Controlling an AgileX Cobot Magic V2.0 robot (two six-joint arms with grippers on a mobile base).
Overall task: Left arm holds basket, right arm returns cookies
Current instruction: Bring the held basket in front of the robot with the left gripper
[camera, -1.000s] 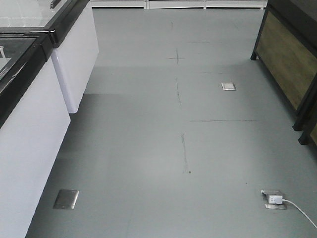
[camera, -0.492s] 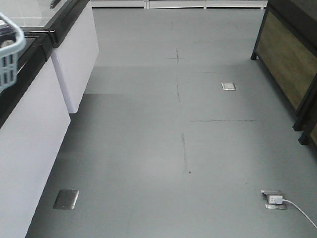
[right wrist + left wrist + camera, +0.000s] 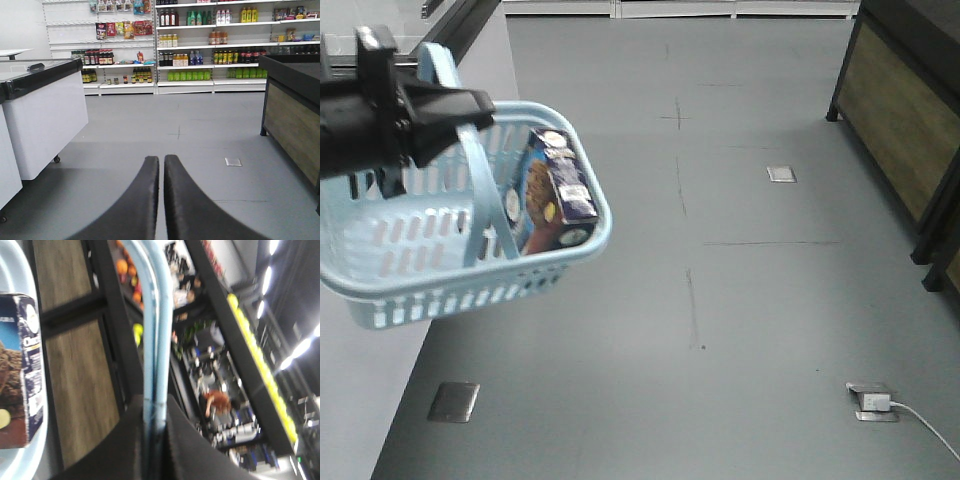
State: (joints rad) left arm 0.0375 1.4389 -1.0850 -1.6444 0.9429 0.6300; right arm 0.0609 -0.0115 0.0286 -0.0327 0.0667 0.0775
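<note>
Where the left arm (image 3: 360, 125) reaches in from the picture's left edge, the left gripper (image 3: 153, 412) is clamped on the two loop handles (image 3: 151, 315) of the basket (image 3: 470, 290), which hangs tilted above the grey floor (image 3: 740, 300). The cookies (image 3: 552, 190) lean inside the basket, against the wall farthest from the arm. The right gripper (image 3: 161, 161) is closed on nothing, its fingers nearly touching, and faces the stocked shelves (image 3: 200, 45).
</note>
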